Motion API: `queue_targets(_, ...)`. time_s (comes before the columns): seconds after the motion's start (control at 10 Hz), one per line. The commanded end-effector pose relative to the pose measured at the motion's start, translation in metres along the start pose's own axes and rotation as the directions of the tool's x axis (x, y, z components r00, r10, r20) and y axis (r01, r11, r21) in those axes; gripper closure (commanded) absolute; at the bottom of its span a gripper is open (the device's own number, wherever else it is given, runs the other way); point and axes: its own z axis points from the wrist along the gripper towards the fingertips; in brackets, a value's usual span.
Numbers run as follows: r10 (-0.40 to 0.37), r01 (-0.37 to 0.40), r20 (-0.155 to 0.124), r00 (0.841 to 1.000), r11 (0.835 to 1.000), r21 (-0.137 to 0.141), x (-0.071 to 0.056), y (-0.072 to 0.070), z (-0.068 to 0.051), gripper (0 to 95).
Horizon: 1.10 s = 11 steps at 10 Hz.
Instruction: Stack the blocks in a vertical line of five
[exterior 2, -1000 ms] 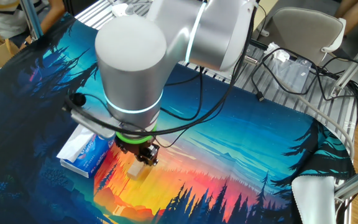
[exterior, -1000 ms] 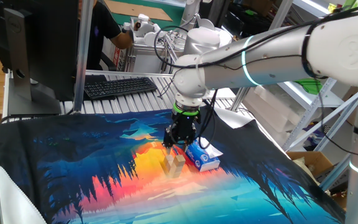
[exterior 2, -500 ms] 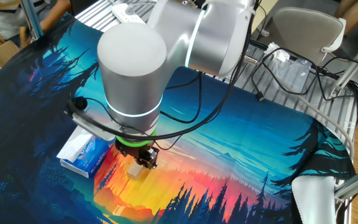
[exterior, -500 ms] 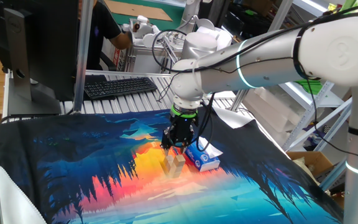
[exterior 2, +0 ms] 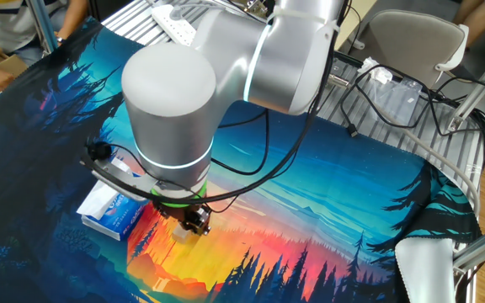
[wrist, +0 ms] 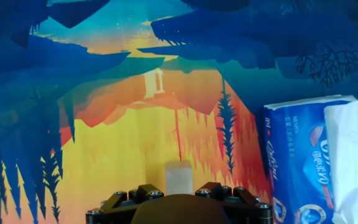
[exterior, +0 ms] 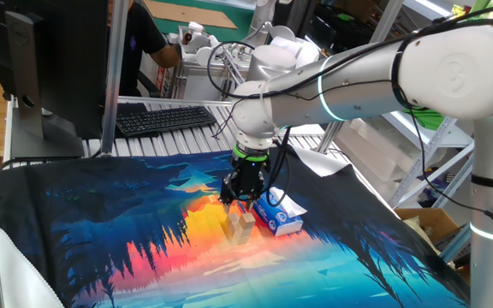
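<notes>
Shelving, a keyboard and cables crowd the room behind the desk [exterior: 75,257], which is covered by a bright mat printed with a sunset and dark trees. On its orange patch stand the blocks [exterior: 239,225], light wooden cubes piled in a short stack; how many are in it cannot be counted from these views. Just beside the stack lies a blue-and-white tissue pack [exterior: 278,214] with a white tissue showing at its opening; it is the only container on the mat and holds no block.

The end effector [exterior: 240,193] hangs just above and behind the stack. Its fingers are spread, though the hand view shows only its dark base with the top of a block [wrist: 179,177] in front.

By my judgement the step in hand is work at the top of the stack. Any next move calls for a straight vertical path that avoids nudging the stack sideways.
</notes>
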Motion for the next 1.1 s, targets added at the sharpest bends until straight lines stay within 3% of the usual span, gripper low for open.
queue_targets(0.1, -0.001, 0.001, 0.0, 1.0, 1.0, -0.003, -0.002, 0.001, 0.004, 38.0)
queue_targets(0.3, -0.005, 0.005, 0.0, 1.0, 1.0, -0.004, -0.002, 0.001, 0.007, 38.0)
queue_targets(0.4, -0.005, 0.005, 0.0, 1.0, 1.0, -0.006, -0.003, 0.001, 0.008, 57.0)
queue_targets(1.1, -0.012, 0.012, 0.007, 1.0, 1.0, -0.008, -0.005, 0.001, 0.015, 57.0)
